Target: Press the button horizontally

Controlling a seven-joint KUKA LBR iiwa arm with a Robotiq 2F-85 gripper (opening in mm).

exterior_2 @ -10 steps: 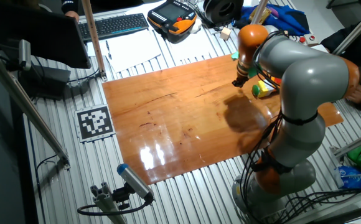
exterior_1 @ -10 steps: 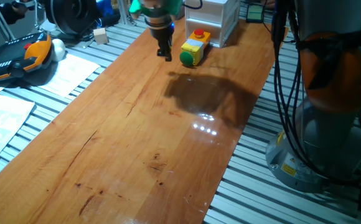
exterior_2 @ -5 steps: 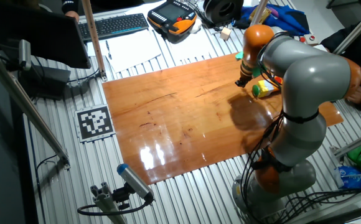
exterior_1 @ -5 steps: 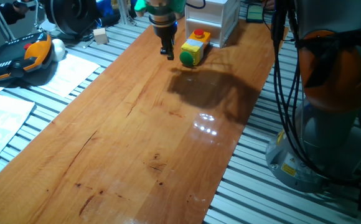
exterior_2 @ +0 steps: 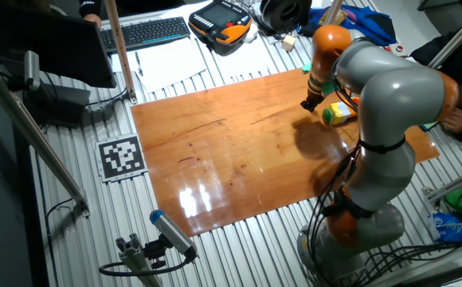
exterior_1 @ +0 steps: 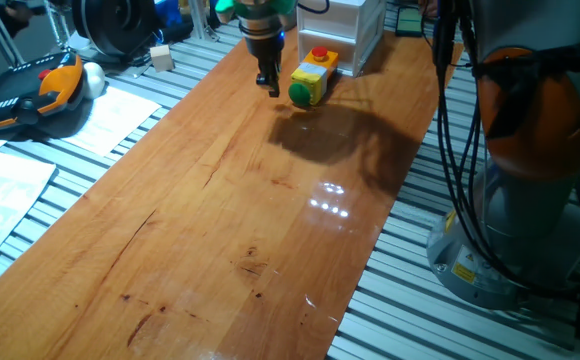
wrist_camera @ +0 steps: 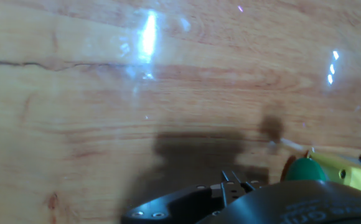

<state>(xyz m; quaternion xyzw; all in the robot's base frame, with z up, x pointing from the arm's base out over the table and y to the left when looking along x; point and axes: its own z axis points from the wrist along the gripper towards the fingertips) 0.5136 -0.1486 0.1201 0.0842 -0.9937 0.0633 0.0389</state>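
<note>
On table, far end, one fixed view: gripper (exterior_1: 269,85) low, button (exterior_1: 300,93) just beside at 3 o'clock, box (exterior_1: 315,76) behind.
Other fixed view: button (exterior_2: 328,116) at gripper's (exterior_2: 307,105) 4 o'clock.
Hand view: button (wrist_camera: 306,170) at 3 o'clock; finger state cannot be told.
Handling: rigid dome, light box likely slides; push dome centre.

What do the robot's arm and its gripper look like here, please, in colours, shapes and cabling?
The arm is built of thick, rounded grey segments with orange bands at the joints, on a grey base. Black cables hang in a bundle beside it. The gripper is small and black under a green-tinted wrist piece; the hand view shows dark fingers with a ridged metal face.
</note>
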